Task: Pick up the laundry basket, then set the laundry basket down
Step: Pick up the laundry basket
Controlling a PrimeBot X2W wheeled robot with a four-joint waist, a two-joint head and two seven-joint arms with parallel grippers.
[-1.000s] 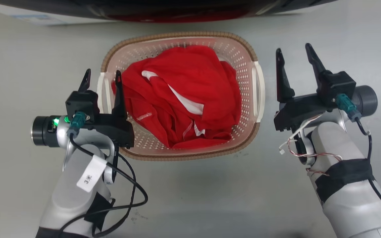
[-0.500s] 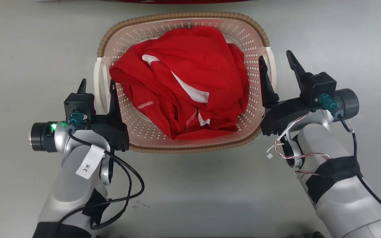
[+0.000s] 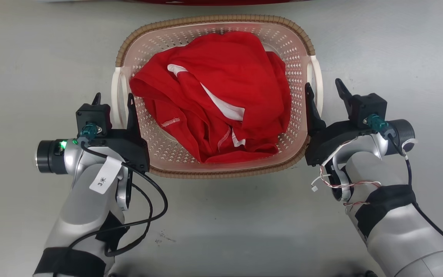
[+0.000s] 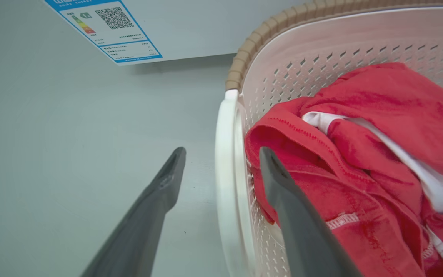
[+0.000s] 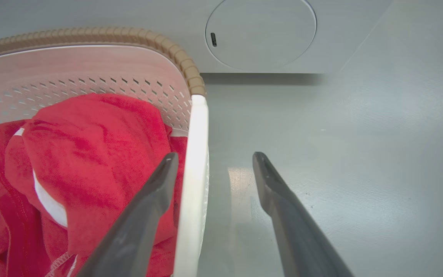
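Note:
The pale pink perforated laundry basket with a brown woven-look rim sits on the grey floor, holding a red garment with white trim. My left gripper is open and straddles the left white handle, one finger outside and one inside the basket. In the left wrist view the left gripper has that handle between its fingers, apart from both. My right gripper is open astride the right handle. In the right wrist view the right gripper has the handle close to its inner finger.
A white appliance front stands just beyond the basket, with an energy label and a round cover. A dark red strip runs along the top edge of the head view. Bare grey floor lies on both sides.
The camera shifted. The right gripper came in from beside the basket to straddle the right handle, then slid back along it. The left gripper stayed astride the left handle.

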